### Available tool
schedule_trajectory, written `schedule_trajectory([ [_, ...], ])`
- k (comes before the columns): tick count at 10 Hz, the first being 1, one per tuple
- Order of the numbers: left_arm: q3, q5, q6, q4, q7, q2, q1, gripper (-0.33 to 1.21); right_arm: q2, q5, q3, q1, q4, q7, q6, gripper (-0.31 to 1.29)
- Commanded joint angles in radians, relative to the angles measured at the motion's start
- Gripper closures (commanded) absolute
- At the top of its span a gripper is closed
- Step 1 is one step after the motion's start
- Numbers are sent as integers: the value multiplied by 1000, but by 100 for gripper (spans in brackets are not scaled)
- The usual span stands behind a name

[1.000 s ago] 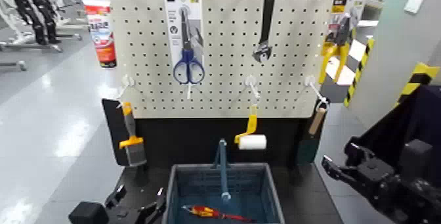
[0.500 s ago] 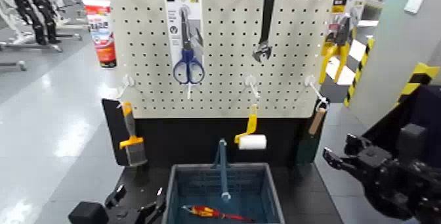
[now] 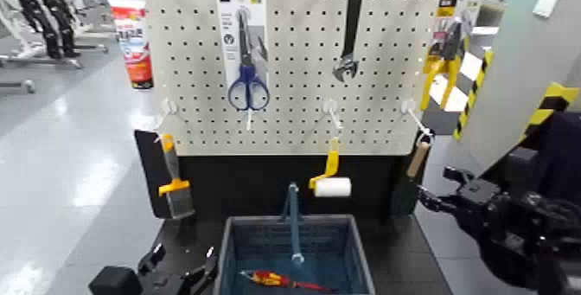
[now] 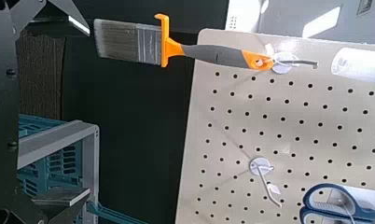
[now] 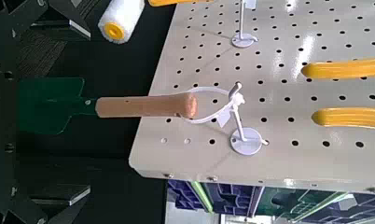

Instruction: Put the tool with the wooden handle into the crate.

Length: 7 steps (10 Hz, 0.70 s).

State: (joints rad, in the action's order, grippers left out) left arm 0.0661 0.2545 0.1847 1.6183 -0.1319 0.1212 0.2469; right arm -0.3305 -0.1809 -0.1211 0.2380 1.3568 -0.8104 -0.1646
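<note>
The tool with the wooden handle (image 3: pixel 418 157) hangs by its pale loop from a hook at the lower right of the pegboard, with its dark blade (image 3: pixel 404 192) pointing down. In the right wrist view the handle (image 5: pixel 144 105), the loop (image 5: pixel 214 101) and the blade (image 5: pixel 48 104) show close ahead. My right gripper (image 3: pixel 439 190) is open, just right of the blade and not touching it. The blue-grey crate (image 3: pixel 232 251) stands below the pegboard's middle. My left gripper (image 3: pixel 181 268) is open and low, left of the crate.
A red-and-yellow screwdriver (image 3: pixel 277 278) lies in the crate. On the pegboard hang a yellow-handled paint roller (image 3: pixel 331 182), a paintbrush (image 3: pixel 173 186), blue scissors (image 3: pixel 248 84), a wrench (image 3: pixel 348 39) and yellow pliers (image 3: pixel 444 52). A yellow-and-black striped post (image 3: pixel 545 104) stands at the right.
My right gripper has moved left toward the hanging wooden-handled tool. The left arm and the tools have not moved.
</note>
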Motion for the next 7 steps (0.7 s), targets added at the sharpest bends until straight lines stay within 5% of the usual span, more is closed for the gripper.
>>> schedule_trajectory([
  [1, -2, 0, 1, 0, 0, -2, 0, 11, -5, -9, 38, 52, -64, -6, 36, 15],
  [7, -2, 0, 2, 0, 0, -5, 0, 11, 4, -23, 80, 121, -183, 0, 109, 23],
])
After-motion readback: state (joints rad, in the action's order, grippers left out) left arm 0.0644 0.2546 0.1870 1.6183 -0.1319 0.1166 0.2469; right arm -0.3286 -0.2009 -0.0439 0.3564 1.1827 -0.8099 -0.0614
